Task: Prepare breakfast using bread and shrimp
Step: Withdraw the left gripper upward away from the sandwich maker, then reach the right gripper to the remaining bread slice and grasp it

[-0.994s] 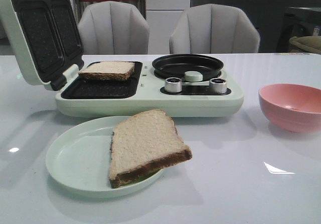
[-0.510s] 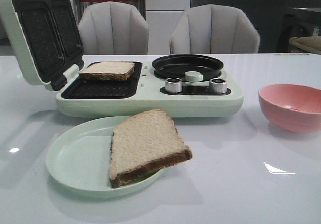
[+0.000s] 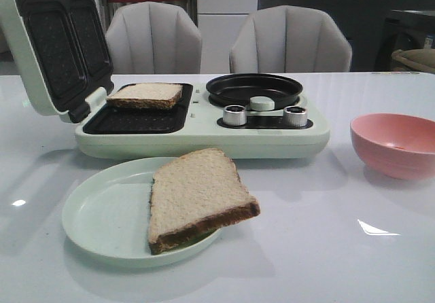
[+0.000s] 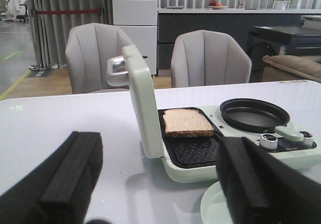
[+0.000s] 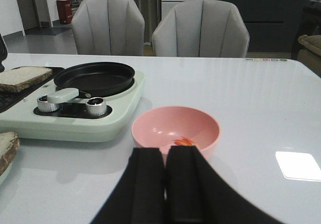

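One bread slice (image 3: 145, 94) lies on the open sandwich maker's black plate (image 3: 136, 118); it also shows in the left wrist view (image 4: 187, 122) and the right wrist view (image 5: 22, 77). A second bread slice (image 3: 197, 195) lies on the pale green plate (image 3: 102, 215), overhanging its right rim. The shrimp (image 5: 184, 142), small and orange, lies in the pink bowl (image 5: 175, 130), which also shows at the right of the front view (image 3: 395, 143). My left gripper (image 4: 158, 176) is open and empty, left of the sandwich maker. My right gripper (image 5: 166, 156) is shut and empty, just short of the bowl. Neither gripper shows in the front view.
The sandwich maker's lid (image 3: 54, 45) stands open at the left. A black round pan (image 3: 255, 87) and two silver knobs (image 3: 234, 115) sit on its right half. Two grey chairs (image 3: 291, 39) stand behind the white table (image 3: 326, 248).
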### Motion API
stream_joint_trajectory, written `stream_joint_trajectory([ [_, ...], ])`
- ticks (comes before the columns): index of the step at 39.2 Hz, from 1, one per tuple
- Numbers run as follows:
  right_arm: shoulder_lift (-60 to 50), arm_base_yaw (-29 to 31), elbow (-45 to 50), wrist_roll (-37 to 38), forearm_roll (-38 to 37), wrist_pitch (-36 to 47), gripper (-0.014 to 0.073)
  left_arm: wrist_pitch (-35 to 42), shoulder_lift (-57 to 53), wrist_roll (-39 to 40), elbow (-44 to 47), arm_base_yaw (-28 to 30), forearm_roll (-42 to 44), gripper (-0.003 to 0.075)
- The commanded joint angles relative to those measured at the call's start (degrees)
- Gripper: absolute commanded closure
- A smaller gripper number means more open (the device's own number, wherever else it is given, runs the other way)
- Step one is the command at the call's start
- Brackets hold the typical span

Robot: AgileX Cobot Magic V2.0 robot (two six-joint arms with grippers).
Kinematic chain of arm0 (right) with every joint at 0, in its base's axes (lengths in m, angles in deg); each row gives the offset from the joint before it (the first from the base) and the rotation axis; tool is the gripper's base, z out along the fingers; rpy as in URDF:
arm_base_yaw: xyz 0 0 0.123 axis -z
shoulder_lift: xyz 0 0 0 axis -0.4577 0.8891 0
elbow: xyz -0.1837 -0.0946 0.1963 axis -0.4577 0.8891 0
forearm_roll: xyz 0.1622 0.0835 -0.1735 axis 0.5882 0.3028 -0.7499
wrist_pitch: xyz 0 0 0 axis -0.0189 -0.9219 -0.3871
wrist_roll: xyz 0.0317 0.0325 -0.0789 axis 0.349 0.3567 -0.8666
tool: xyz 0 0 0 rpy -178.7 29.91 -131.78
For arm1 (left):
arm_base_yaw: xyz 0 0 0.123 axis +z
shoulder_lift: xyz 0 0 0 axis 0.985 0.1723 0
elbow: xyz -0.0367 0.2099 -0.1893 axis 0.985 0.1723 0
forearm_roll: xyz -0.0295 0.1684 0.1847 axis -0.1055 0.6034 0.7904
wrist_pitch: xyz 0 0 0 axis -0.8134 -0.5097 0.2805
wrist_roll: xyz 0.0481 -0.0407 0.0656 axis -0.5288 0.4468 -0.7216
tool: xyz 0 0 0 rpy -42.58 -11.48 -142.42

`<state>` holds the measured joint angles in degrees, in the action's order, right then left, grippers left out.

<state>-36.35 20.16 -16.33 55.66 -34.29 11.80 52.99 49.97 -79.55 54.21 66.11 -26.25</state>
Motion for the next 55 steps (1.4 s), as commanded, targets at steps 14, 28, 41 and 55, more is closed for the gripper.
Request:
stream_joint_trajectory([
  [14,2.66,0.29,-6.67,-0.19,0.28,17.07,0.0436,3.93,0.63,0.61,-1.39,-0.39,-0.59,0.0188],
  [28,18.92,0.29,-19.74,-0.19,0.33,-5.26,0.0436,3.93,0.63,0.61,-1.39,-0.39,-0.59,0.0188],
  [41,28.17,-0.23,-22.39,-0.13,3.88,-7.80,0.0270,3.93,0.63,0.61,-1.39,-0.39,-0.59,0.0188],
  [55,51.21,-4.09,-36.69,-0.19,17.11,-18.84,0.0106,3.93,0.63,0.61,-1.39,-0.39,-0.59,0.0188],
])
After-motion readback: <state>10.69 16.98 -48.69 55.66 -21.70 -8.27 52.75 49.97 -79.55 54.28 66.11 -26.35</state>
